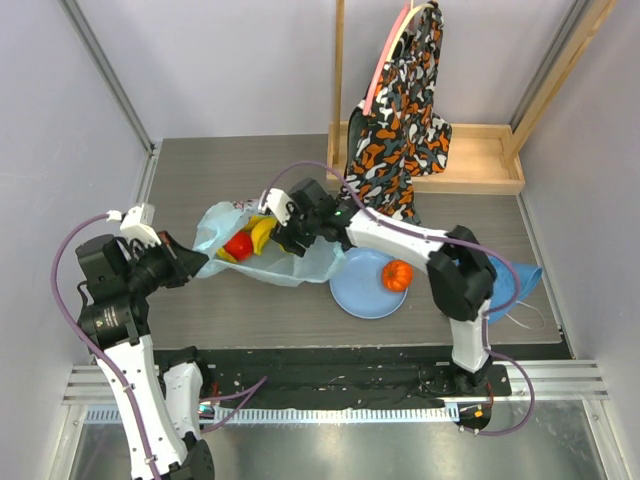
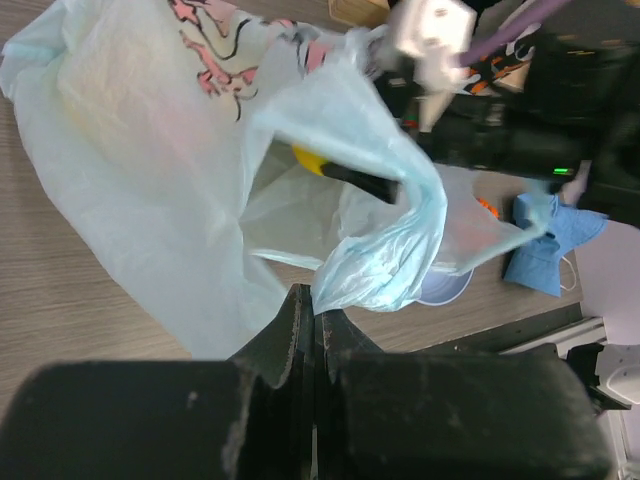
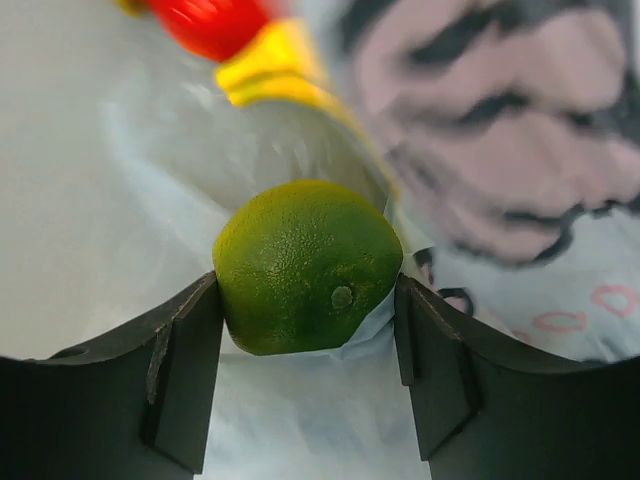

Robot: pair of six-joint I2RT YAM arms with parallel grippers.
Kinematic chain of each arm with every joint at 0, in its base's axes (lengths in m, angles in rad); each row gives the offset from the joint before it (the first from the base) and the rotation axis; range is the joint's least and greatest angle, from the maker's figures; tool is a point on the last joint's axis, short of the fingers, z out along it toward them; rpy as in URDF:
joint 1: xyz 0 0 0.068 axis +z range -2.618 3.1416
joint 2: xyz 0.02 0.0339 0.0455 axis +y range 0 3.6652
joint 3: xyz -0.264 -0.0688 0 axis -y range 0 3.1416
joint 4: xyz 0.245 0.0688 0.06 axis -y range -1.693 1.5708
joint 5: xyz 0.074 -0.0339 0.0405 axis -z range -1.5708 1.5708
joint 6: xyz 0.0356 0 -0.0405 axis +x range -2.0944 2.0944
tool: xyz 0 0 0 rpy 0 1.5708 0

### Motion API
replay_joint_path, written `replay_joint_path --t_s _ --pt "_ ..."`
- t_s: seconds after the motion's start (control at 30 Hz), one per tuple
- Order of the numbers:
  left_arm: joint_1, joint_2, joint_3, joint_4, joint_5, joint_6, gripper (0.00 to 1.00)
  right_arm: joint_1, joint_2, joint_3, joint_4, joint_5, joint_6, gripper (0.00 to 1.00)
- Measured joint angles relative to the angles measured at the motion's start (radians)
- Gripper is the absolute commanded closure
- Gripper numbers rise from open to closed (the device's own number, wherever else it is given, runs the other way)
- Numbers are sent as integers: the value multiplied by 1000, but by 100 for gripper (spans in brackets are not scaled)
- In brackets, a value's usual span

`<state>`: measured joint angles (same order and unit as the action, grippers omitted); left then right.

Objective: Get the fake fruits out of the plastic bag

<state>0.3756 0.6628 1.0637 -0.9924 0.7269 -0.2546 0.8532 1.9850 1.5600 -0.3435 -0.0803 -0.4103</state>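
The green round fruit is seen deep inside the plastic bag, lodged between the fingers of the right gripper, which are pressed against both its sides. A fold of bag film appears to be caught beneath it and against the right-hand finger. The bag's edge is pinched in the fully clenched left gripper and is pulled taut so that the mouth gapes. The red round fruit and the yellow banana bunch are seen lying in the bag beyond the green one, while the orange ribbed fruit is set on the plate outside it. The green fruit is judged to be light, rigid and glossy, so a slip is likely unless it is gripped across its widest part. The film is thin, soft and clingy, and could be dragged out with the fruit.
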Motion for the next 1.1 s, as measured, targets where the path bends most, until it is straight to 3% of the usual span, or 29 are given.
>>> replay_joint_path --t_s 0.13,0.3,0.4,0.53,0.63,1.1 --pt "1 0 -5 -2 0 0 100 0 -135 -39 -8 -159 65 49" --pt "6 0 -19 -5 0 0 100 2 -161 -98 1 -275 113 49" --pt "7 0 -24 -8 1 0 100 3 -135 -148 -13 -284 121 45" --pt "12 1 -25 -8 1 0 100 9 -86 -175 -22 -257 117 27" --pt "13 1 -25 -8 1 0 100 13 -80 -198 -24 -228 108 22" --pt "14 13 -42 -8 12 0 100 93 -128 -174 1 -255 140 21"
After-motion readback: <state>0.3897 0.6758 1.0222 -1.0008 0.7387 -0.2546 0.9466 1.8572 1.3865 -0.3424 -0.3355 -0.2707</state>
